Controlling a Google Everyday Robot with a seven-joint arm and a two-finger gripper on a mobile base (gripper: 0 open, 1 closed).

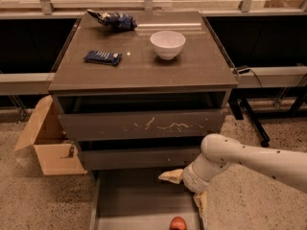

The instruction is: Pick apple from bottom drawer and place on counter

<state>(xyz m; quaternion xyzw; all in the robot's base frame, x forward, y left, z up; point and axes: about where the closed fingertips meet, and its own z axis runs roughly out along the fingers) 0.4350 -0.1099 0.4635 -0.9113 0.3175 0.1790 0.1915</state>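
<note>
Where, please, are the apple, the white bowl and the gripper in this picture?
apple (178,223): camera view, centre of its red skin.
white bowl (167,44): camera view, its outer wall, on the counter (144,68).
gripper (182,194): camera view, midway between its spread fingers, above the bottom drawer (129,200).

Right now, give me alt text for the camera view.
The robot's open gripper hovers over the pulled-out bottom drawer, near a red apple on its floor. On the counter sit a white bowl and two blue packets.
</note>
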